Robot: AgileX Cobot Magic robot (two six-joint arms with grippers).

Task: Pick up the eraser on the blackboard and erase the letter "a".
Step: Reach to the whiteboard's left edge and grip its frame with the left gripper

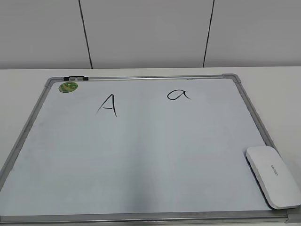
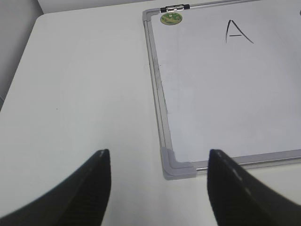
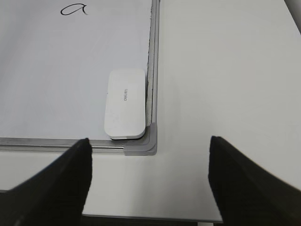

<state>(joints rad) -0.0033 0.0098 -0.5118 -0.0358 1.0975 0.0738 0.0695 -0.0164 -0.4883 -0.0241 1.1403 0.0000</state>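
Observation:
The blackboard (image 1: 141,155) is a white dry-erase board with a silver frame, lying flat on the table. The white eraser (image 1: 273,175) lies in its near right corner; it also shows in the right wrist view (image 3: 125,103). The letter "a" (image 1: 178,95) is written in black at the upper right of the board, and shows in the right wrist view (image 3: 74,9). My right gripper (image 3: 148,165) is open and empty, near the table's front edge, short of the eraser. My left gripper (image 2: 159,176) is open and empty by the board's near left corner (image 2: 176,167). Neither gripper shows in the exterior view.
An uppercase "A" (image 1: 107,104) is written left of the "a". A round green sticker (image 1: 68,86) and a small black-and-white marker (image 1: 75,78) sit at the board's far left corner. White table (image 3: 225,70) extends right of the board, with a wall behind.

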